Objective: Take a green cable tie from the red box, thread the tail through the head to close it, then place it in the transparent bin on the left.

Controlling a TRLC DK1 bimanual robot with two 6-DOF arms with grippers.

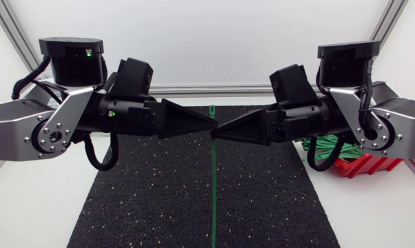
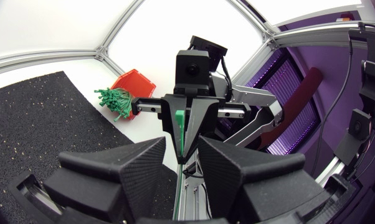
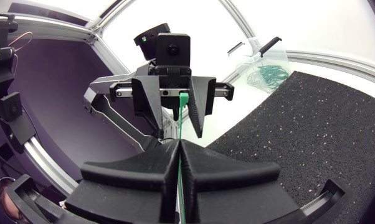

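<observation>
Above the black mat [image 1: 159,200] mid-tabletop, the right claw [image 3: 178,146] pinches a hanging green cable tie [image 1: 213,186]; the left claw [image 2: 183,149], tip to tip with it, stands parted. Only the right wrist view shows the transparent bin [image 3: 265,55], far left, holding looped ties [image 3: 270,74]. The red box [image 1: 362,165], right, holds loose ties [image 1: 325,148].

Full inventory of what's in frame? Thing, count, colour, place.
held cable tie: 1, green, above mat centre, tail running out over mat
spare cable ties: bundle, green, spilling from red box
red box: 1, red, beside mat
transparent bin: 1, clear, past mat's other side
looped ties: several, green, in bin
mat: 1, black speckled, on table
left end effector: black, open around tie's end
right end effector: black, shut on tie
</observation>
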